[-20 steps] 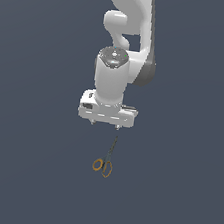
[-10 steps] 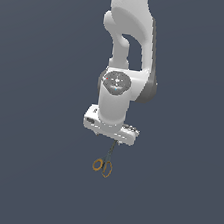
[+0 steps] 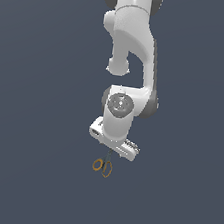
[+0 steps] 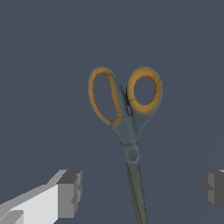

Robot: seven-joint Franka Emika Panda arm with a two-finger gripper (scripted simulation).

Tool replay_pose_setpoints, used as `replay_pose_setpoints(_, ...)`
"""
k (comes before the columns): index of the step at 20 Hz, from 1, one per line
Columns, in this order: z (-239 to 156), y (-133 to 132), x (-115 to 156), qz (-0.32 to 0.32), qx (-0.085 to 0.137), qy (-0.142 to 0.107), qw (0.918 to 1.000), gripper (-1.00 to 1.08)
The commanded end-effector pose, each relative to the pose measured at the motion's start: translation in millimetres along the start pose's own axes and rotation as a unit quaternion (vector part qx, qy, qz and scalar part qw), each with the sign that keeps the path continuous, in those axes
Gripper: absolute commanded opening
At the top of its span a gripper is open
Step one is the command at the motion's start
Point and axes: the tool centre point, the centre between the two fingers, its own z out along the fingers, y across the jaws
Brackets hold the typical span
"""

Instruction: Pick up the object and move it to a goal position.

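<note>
Scissors pivot visible wrist view only; jaws apart.

**My white arm and grey fingers**

My arm is glossy white, built of rounded tubular links with dark grey bands at the joints. A round grey cap marks my wrist joint. My hand is a flat white block. My fingers are white with boxy grey pads.

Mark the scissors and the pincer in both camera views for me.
scissors (image 4: 130, 127), wrist view, on the neck below the ring handles.
scissors (image 3: 107, 169), exterior view, on a ring handle.
pincer (image 4: 140, 188), wrist view, midway between the fingertips.
pincer (image 3: 109, 151), exterior view, under the hand.
</note>
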Motion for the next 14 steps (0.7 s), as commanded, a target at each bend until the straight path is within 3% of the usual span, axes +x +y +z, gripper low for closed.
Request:
replay_pose_setpoints(1, 7.4, -4.2, 1.8, 0.015, 0.000, -0.001, 0.9999, 1.00)
replay_pose_setpoints(14, 25.0, -8.1, 2.4, 0.029, 0.000, -0.002, 0.9996, 1.00)
